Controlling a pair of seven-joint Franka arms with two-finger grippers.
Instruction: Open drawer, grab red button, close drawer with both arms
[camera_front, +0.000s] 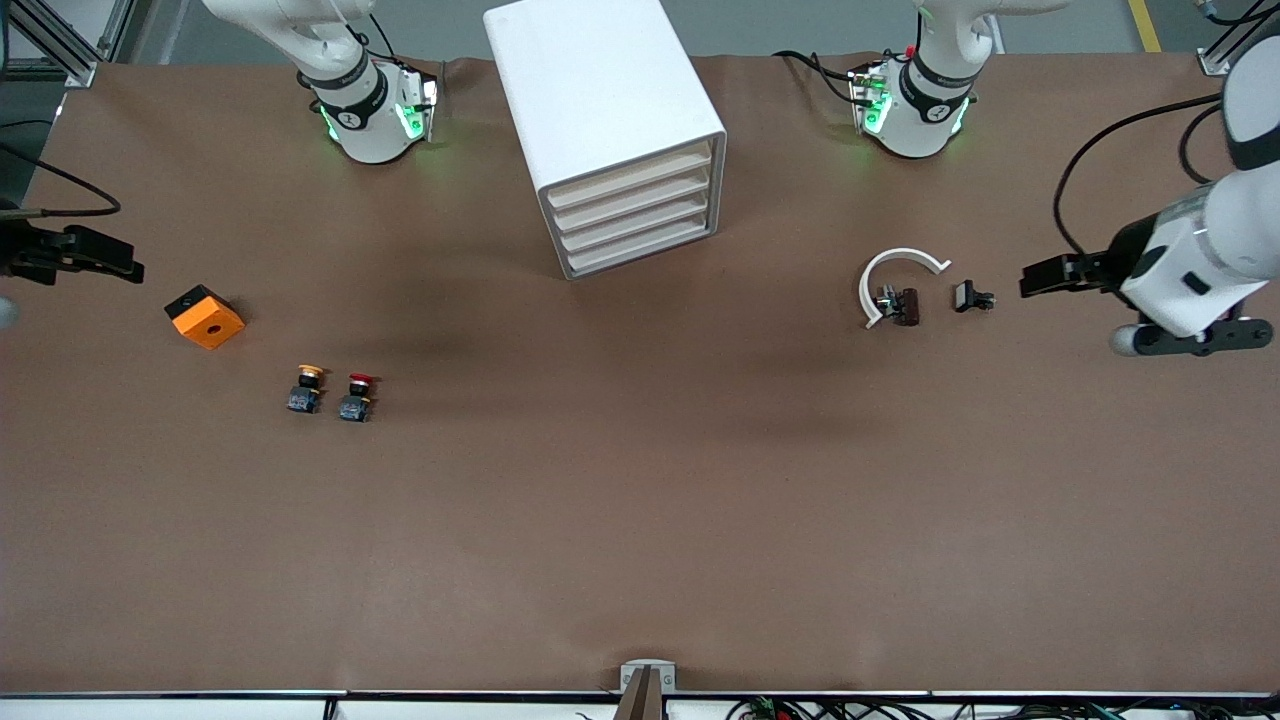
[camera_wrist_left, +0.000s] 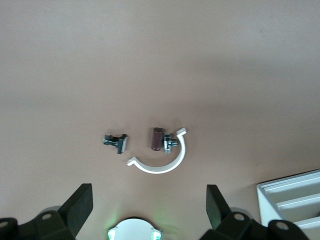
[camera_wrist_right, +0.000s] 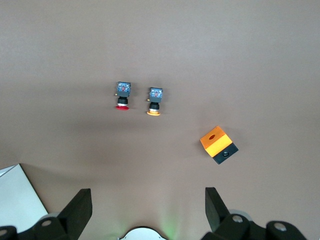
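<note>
The red-capped button (camera_front: 357, 396) stands on the bare table toward the right arm's end; it also shows in the right wrist view (camera_wrist_right: 122, 95). The white drawer cabinet (camera_front: 600, 120) stands at mid-table near the arm bases, with all of its drawers (camera_front: 635, 215) shut. My right gripper (camera_front: 132, 270) is open and empty over the table's edge at the right arm's end, near the orange cube (camera_front: 204, 316). My left gripper (camera_front: 1027, 279) is open and empty over the table at the left arm's end, beside a small black part (camera_front: 970, 296). Both grippers show open in their wrist views (camera_wrist_left: 150, 200) (camera_wrist_right: 148, 202).
A yellow-orange-capped button (camera_front: 306, 388) stands beside the red one, on the side toward the right arm's end. A white C-shaped clamp (camera_front: 895, 275) with a dark brown piece (camera_front: 907, 306) lies toward the left arm's end. The table is covered in brown paper.
</note>
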